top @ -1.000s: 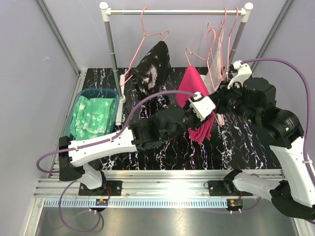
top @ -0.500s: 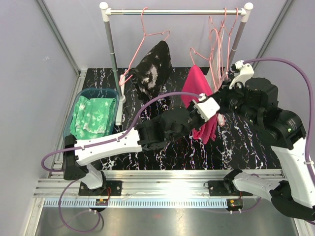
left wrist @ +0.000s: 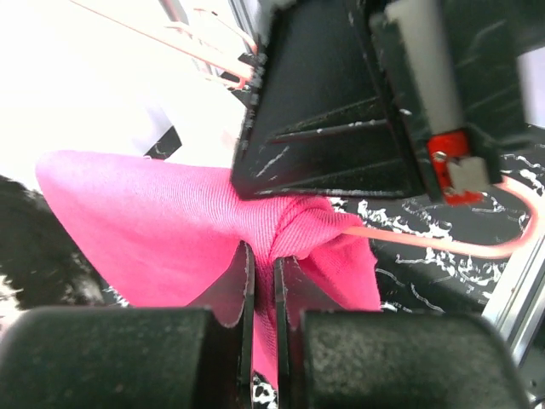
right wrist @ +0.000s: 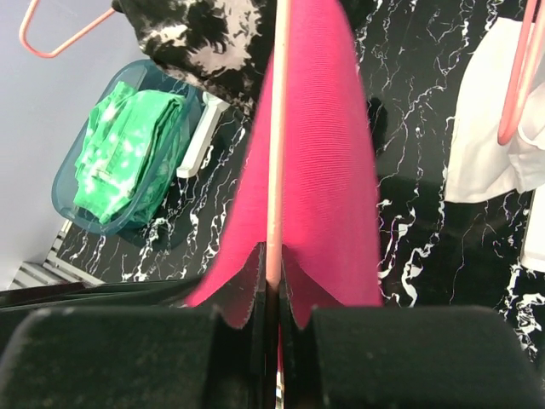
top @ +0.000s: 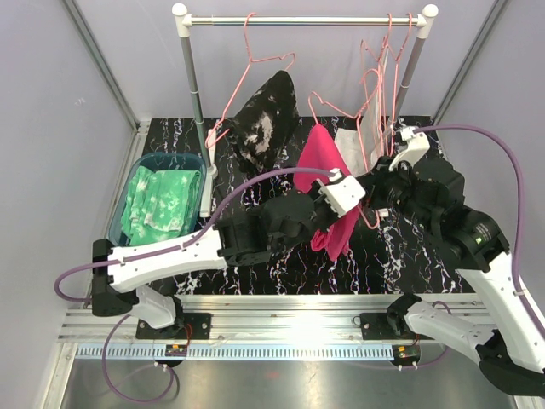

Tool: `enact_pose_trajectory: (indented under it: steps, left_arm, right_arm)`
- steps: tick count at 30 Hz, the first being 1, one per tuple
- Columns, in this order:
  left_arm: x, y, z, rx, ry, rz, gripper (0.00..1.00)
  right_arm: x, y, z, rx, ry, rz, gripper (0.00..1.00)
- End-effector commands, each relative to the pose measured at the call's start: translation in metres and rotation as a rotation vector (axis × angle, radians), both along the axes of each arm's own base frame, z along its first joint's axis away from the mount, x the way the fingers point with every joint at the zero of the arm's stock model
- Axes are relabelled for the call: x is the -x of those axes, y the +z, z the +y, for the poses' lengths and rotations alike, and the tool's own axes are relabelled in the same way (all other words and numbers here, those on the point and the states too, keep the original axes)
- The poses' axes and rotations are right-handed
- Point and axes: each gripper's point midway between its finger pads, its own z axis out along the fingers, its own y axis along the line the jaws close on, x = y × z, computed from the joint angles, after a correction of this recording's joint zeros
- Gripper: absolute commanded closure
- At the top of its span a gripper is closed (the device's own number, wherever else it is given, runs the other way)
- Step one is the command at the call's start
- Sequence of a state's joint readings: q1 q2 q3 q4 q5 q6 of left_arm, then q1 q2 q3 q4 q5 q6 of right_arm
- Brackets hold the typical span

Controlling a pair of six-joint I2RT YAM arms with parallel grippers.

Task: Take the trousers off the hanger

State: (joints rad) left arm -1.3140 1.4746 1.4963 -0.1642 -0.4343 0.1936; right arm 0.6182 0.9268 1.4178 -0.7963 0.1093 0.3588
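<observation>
Since half a second ago the left arm has drawn back towards its base, and the magenta trousers [top: 318, 164] with their pink hanger [right wrist: 276, 128] have shifted left and nearer, clear of the rail [top: 298, 19]. The right arm has lowered its gripper a little. The other garments lie as before.

There are three trousers. The mint green trousers [top: 160, 203] lie folded in the one teal basket [top: 122, 204] on the tabletop [top: 409, 247]. The black speckled trousers [top: 266, 119] hang on a second hanger [top: 234, 94] hooked on the rail. The magenta pair drapes over its hanger between the two arms.

The left pincer [left wrist: 261, 277] is nearly closed, pinching a fold of magenta cloth. The right pincer [right wrist: 271, 268] clamps the hanger's bar. Further right, one white cloth [top: 349, 141] and a cluster of pink hangers [top: 379, 68] hang; their number I cannot tell.
</observation>
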Motion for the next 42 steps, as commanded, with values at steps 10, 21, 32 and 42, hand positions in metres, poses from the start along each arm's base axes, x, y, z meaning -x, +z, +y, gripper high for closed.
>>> enact_pose_trajectory:
  steps: [10,21,32,42]
  left_arm:
    - [0.028,0.213,0.113,0.595,0.045,-0.203,1.0]
    - [0.037,0.3,0.174,0.665,0.083,-0.338,1.0]
    - [0.02,0.325,0.231,0.583,0.315,-0.457,1.0]
    - [-0.002,0.304,0.311,0.386,0.677,-0.456,1.0]
  right_arm:
    - [-0.004,-0.057,-0.021,0.115,-0.083,0.057,1.0]
    - [0.007,-0.103,-0.025,0.141,-0.082,0.144,1.0]
    - [0.016,-0.103,-0.036,0.149,-0.101,0.137,1.0]
    - [0.018,-0.089,-0.042,0.143,-0.116,0.102,1.0]
